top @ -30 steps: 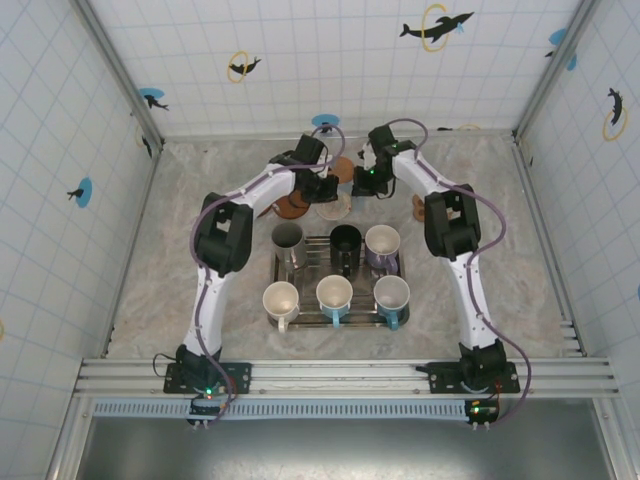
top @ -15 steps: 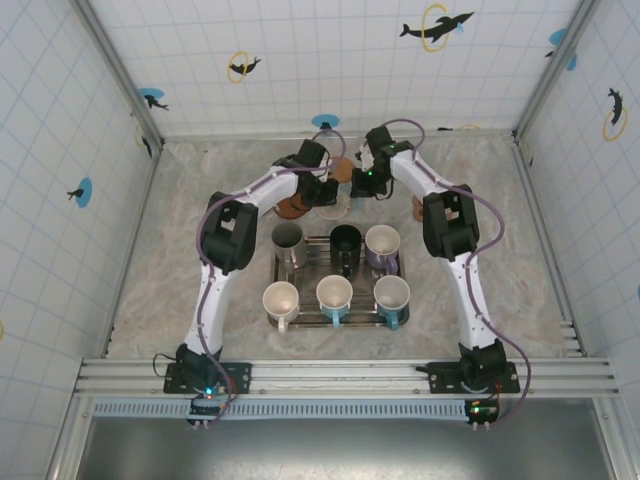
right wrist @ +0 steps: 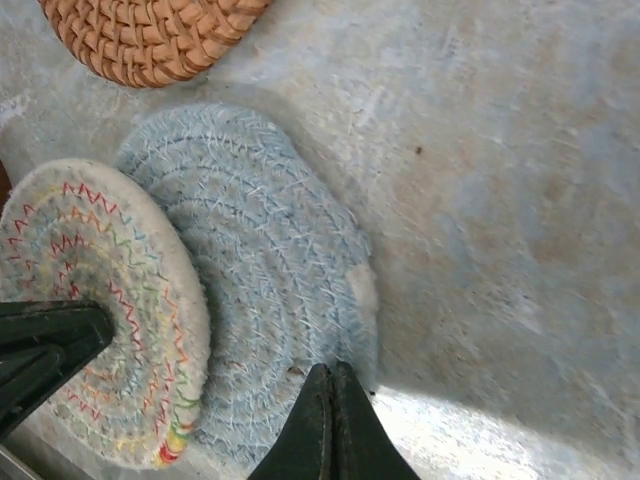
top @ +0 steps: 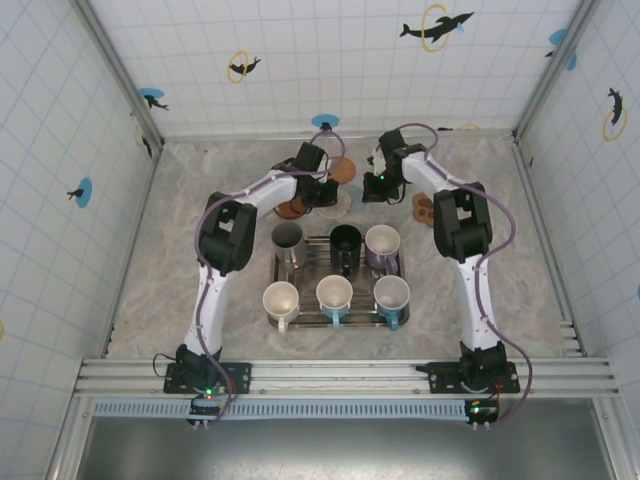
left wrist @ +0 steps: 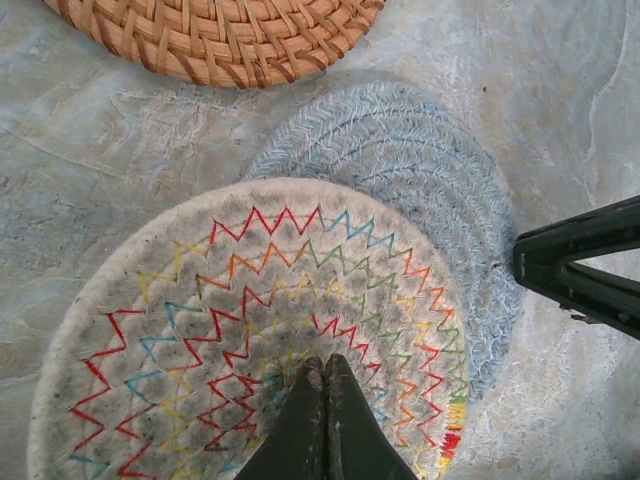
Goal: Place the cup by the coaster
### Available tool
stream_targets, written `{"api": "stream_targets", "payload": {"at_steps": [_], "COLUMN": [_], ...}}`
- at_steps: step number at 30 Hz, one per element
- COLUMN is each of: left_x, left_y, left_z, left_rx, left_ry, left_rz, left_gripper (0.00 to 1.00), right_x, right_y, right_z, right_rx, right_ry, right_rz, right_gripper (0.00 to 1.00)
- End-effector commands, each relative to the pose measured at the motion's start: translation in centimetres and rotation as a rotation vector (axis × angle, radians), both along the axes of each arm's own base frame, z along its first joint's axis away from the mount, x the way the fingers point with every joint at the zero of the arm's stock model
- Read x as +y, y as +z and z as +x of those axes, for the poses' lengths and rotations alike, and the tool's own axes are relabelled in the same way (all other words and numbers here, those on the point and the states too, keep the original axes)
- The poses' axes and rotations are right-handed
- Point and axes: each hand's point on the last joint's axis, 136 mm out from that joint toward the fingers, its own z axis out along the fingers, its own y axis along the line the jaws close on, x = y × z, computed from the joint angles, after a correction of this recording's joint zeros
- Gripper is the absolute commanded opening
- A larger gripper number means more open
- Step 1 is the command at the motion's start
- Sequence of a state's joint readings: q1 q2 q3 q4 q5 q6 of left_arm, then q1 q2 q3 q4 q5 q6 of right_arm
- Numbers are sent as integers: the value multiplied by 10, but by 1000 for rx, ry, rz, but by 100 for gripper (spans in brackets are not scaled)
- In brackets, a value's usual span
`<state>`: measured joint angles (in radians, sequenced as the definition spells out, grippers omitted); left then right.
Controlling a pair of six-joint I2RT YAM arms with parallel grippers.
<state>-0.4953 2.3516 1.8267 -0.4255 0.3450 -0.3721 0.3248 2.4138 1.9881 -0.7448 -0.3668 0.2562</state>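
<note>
- At 12 o'clock of the rack (top: pixel 362 272), far across the bench (top: pixel 200 200), both arms hang over the coaster cluster, not over any cup.
- Left end effector (left wrist: pixel 322 375): clenched, empty, tips over the zigzag coaster (left wrist: pixel 200 330).
- Right end effector (right wrist: pixel 330 385): clenched, empty, tips at the 3 o'clock rim of the blue coaster (right wrist: pixel 250 250).
- Zigzag coaster overlaps the blue coaster; wicker coaster (left wrist: pixel 220 30) lies just beside both, toward 12 o'clock.
- Progress, as judged: cup step not begun. All six cups sit in the rack, none gripped, none beside a coaster.
- Left to do: grasp one cup, carry it toward 12 o'clock, set it next to a coaster.
- Cup look: far row holds a steel cup (top: pixel 288 238), black cup (top: pixel 346 240) and pale cup (top: pixel 382 240). Near row holds a cream cup (top: pixel 281 298) and two like it.
- All are upright, mouths up. Cannot tell which one is meant.
</note>
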Motion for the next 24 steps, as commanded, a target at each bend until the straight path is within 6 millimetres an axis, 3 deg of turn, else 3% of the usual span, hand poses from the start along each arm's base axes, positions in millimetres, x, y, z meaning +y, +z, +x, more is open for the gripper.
{"api": "stream_targets", "payload": {"at_steps": [1, 9, 10, 15, 20, 24], "left_x": [41, 34, 30, 23, 14, 14], "left_y": [-53, -42, -20, 10, 36, 46], "left_z": [-27, -28, -24, -17, -11, -9], "left_rx": [160, 143, 103, 40, -13, -33], "left_ry": [63, 42, 37, 26, 9, 12], "left_rz": [147, 103, 75, 22, -41, -49], "left_gripper": [0, 0, 0, 0, 0, 0], "right_x": [-24, -26, -25, -19, 7, 29], "right_y": [1, 6, 8, 32, 51, 51], "right_z": [-10, -8, -7, 1, 7, 10], "right_rx": [22, 19, 12, -35, -77, -76], "right_ry": [-19, -32, -34, -43, -10, 14], "right_rz": [-70, -58, -53, -23, 23, 58], "right_gripper": [0, 0, 0, 0, 0, 0]}}
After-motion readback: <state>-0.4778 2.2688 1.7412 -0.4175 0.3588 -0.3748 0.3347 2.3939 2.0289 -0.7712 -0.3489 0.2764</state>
